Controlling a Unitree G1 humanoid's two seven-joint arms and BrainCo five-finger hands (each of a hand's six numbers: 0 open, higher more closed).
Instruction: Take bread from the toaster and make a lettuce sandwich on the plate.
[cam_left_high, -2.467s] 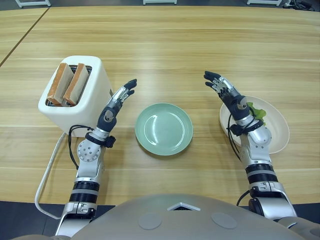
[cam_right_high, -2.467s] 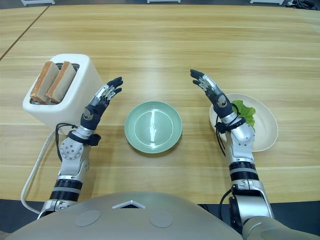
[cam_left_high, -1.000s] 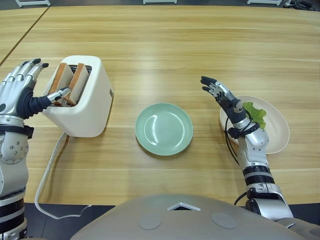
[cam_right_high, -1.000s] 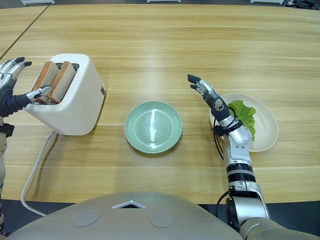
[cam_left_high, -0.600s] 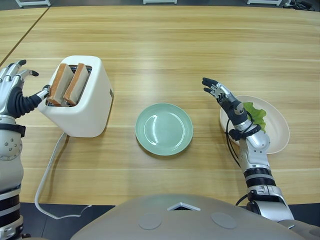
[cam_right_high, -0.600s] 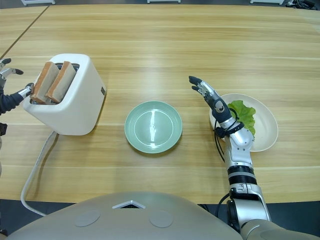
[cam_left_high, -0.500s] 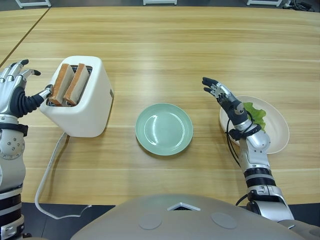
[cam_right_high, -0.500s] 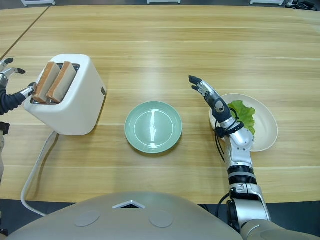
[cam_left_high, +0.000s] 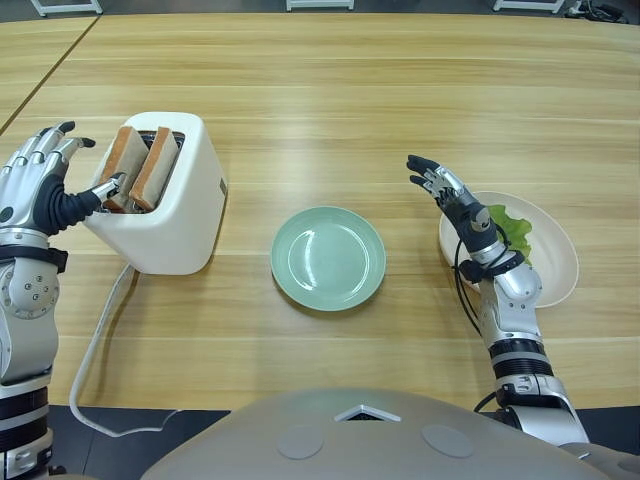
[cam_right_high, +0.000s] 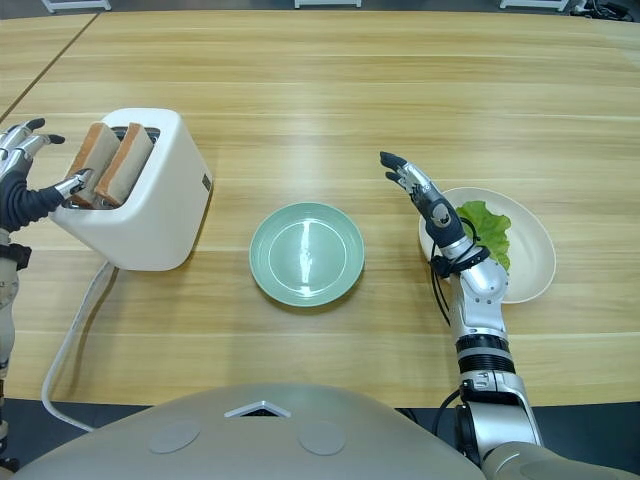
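Cream bowl (cam_left_high: 558, 276), maybe touching R hand (cam_left_high: 449, 189)

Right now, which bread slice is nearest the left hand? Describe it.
At the table's left stands a white toaster with two slices upright. It is the left slice, by the left hand; the other slice is nearer the plate.

Surface: light wooden plank table (cam_left_high: 400, 90) | left: boxy white toaster (cam_left_high: 175, 220), its pale cord (cam_left_high: 98, 335) trailing to the near edge | centre: round pale-green ceramic plate (cam_left_high: 328, 258) | right: shallow cream bowl (cam_left_high: 560, 245), well apart from the plate
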